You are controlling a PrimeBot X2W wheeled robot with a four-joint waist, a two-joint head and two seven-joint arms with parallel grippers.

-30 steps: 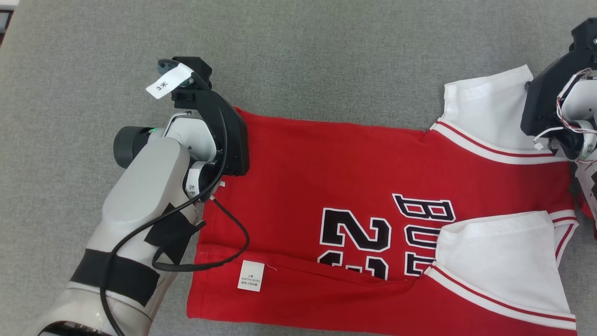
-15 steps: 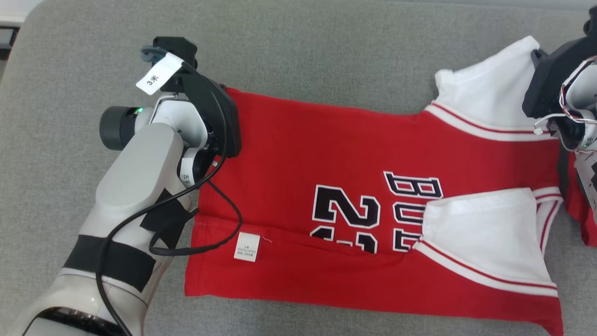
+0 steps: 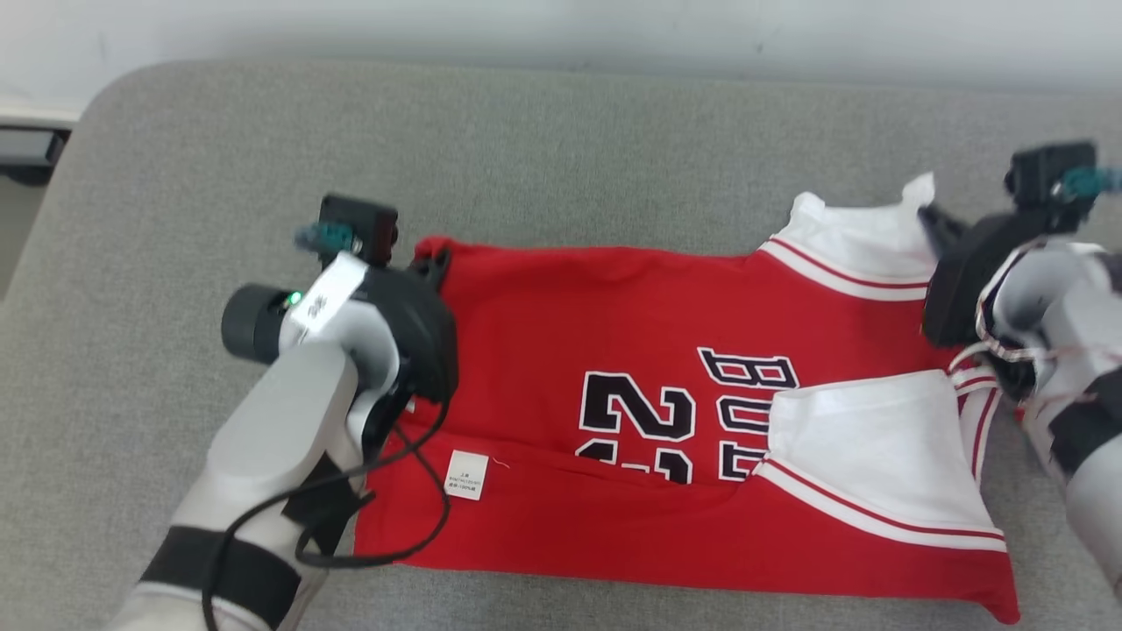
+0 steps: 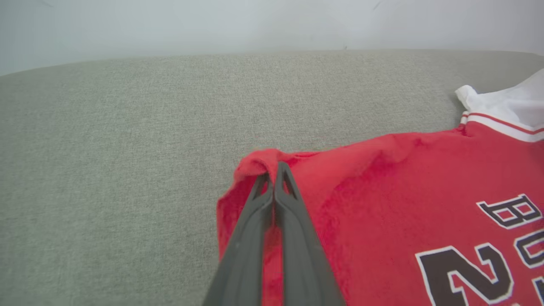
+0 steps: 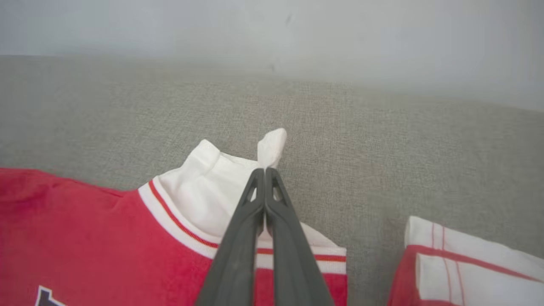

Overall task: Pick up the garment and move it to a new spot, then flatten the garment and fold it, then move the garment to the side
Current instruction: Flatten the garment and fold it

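Within the last second the left tool point(image 4: 274, 170) has finished clamping the shirt's point(image 3: 614, 298) hem corner point(image 4: 255, 159), left of the printed number point(image 3: 635, 412), and the right tool point(image 5: 264, 172) still pinches the white sleeve tip point(image 5: 272, 144), right of that number, so the shirt on the bench point(image 3: 219, 131) appears ready for folding.

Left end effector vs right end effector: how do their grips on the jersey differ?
The left end effector pinches the red hem corner; the right end effector pinches the white sleeve tip. Red cloth bunches around the left one's tips, while the white tip pokes up past the right one's tips. Shared: both are shut on the same jersey, over the gray cushion.
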